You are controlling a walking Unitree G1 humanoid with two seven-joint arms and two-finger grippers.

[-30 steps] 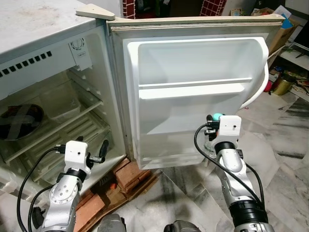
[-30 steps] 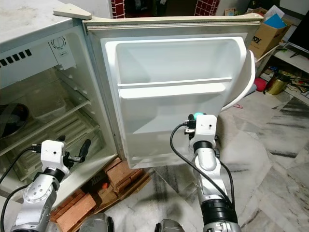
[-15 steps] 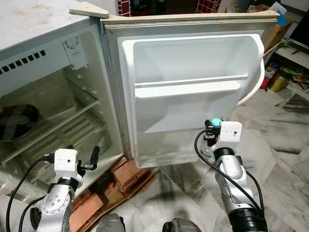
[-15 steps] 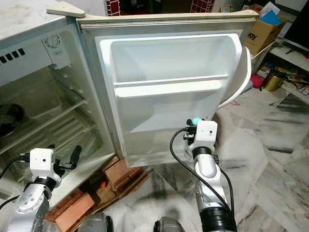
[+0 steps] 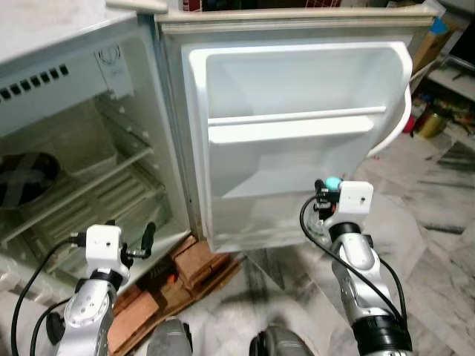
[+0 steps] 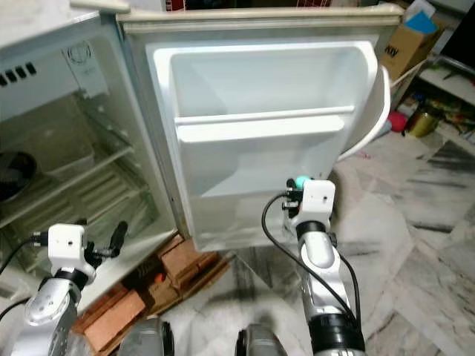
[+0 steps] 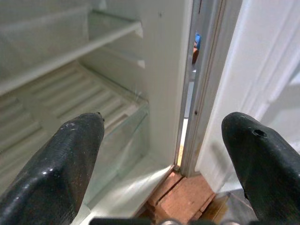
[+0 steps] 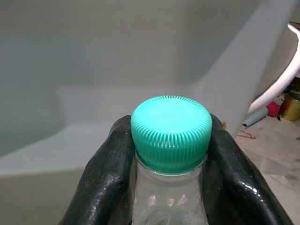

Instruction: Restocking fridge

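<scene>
The small fridge [image 5: 82, 185] stands open, and the white inside of its door [image 5: 297, 170] faces me with a shelf rail [image 5: 297, 117] across the middle. My right gripper [image 8: 169, 136] is shut on the neck of a clear bottle with a teal cap [image 8: 171, 126]. It holds the bottle upright just in front of the door's lower part [image 5: 332, 182]. My left gripper [image 7: 164, 126] is open and holds nothing, low by the fridge's bottom front edge [image 5: 148, 236].
Red bricks [image 5: 185, 267] prop the fridge up on the marble floor. A dark round object [image 5: 26, 178] lies on a shelf inside. A white curved plastic piece [image 5: 397, 126], a gold can [image 5: 433, 122] and a cardboard box [image 6: 404, 55] sit to the right.
The whole view has shifted with the camera. My left arm sits lower than one second ago. The right gripper keeps the bottle before the door.
</scene>
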